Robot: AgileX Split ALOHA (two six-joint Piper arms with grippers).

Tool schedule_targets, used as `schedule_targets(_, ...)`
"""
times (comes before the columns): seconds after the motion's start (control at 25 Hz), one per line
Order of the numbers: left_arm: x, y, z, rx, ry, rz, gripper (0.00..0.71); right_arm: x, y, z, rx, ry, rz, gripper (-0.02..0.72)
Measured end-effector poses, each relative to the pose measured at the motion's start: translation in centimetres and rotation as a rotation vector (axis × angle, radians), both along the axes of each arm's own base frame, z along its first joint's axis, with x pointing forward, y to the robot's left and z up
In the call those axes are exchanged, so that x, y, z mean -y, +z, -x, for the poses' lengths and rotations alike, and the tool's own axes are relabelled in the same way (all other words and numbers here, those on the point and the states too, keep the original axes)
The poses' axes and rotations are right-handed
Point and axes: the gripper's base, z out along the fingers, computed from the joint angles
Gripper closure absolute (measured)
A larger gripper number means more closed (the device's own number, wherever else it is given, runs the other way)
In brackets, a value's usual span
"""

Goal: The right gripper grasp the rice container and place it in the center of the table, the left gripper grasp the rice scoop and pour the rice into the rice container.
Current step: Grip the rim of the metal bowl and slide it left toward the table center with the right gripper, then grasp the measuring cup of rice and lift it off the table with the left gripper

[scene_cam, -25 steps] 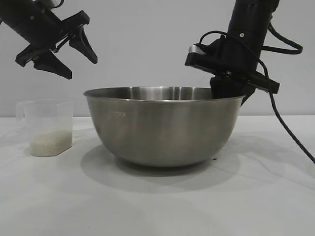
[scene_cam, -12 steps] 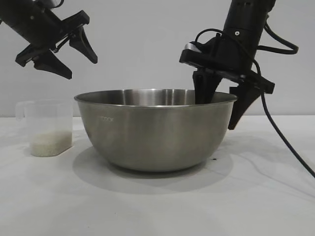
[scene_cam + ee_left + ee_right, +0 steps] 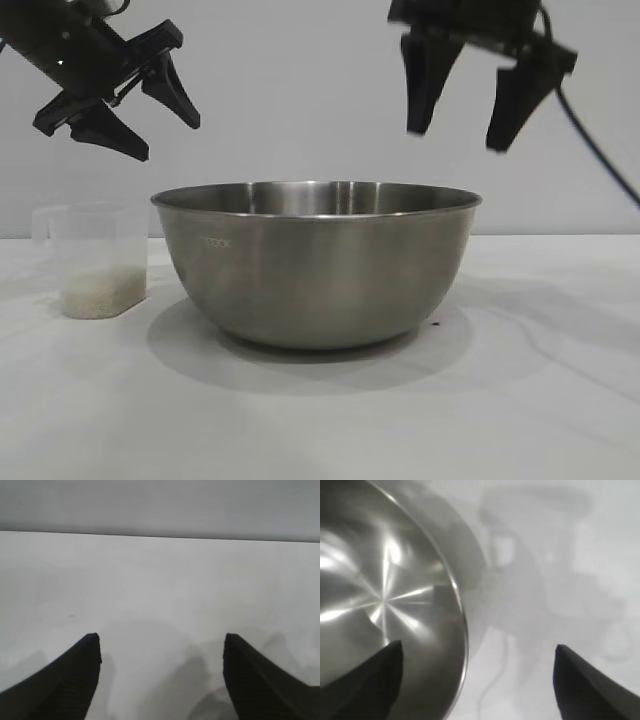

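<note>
large round steel bowl (image 3: 315, 265): brushed, glossy | small translucent plastic cup (image 3: 95, 258): smooth | white bench (image 3: 320, 410): matt

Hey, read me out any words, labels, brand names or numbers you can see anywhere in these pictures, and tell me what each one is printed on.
Rice container: one faint small line of lettering on its outer wall, toward the rice scoop side, too small and blurred to read.
Rice scoop: no markings can be made out.
Left gripper, right gripper, table: no text visible.
</note>
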Motion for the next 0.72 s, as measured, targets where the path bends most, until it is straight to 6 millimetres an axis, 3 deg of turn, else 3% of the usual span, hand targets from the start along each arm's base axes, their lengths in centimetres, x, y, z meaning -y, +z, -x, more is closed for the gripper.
schedule_targets(0.4, 0.0, 0.0, 0.0, -0.001, -0.003, 0.002, 0.205, 3.8, 10.6, 4.8, 0.299, -0.078, 0.091, 0.149)
schedule_targets(0.56, 0.0, 0.0, 0.0, -0.001, -0.002, 0.004, 0.205, 5.2, 13.9, 7.3, 0.379, -0.122, 0.056, 0.149)
schedule_targets(0.72, 0.0, 0.0, 0.0, -0.001, -0.002, 0.004, 0.205, 6.6, 15.6, 11.3, 0.422, -0.132, 0.041, 0.149)
